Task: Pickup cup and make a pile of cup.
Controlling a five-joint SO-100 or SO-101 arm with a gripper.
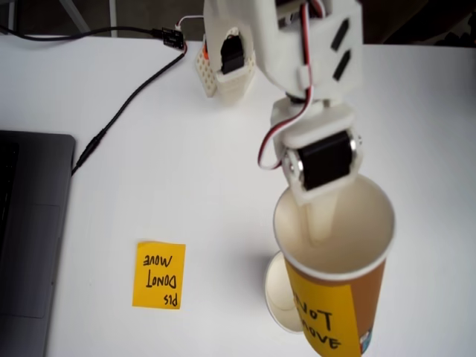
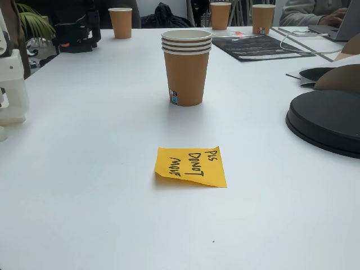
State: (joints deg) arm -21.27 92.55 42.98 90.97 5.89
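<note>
In a fixed view from above, my gripper [image 1: 321, 232] reaches down into a paper cup [image 1: 338, 297] that is brown outside and white inside, with a yellow handwritten label on its wall. One finger [image 1: 320, 216] lies against the inner wall and the other is hidden behind the cup, so the gripper is shut on the cup's far rim. The white rim of a second cup [image 1: 277, 294] peeks out at the held cup's lower left. In a fixed view from table height, a pile of nested brown cups [image 2: 186, 70] with three stacked rims stands upright.
An orange sticky note [image 1: 159, 275] [image 2: 191, 167] lies flat on the white table. A dark laptop [image 1: 30, 230] and a black cable [image 1: 123, 111] are at the left in the view from above. A black round object [image 2: 329, 121] lies at the right in the table-height view, with more cups [image 2: 121, 22] at the far edge.
</note>
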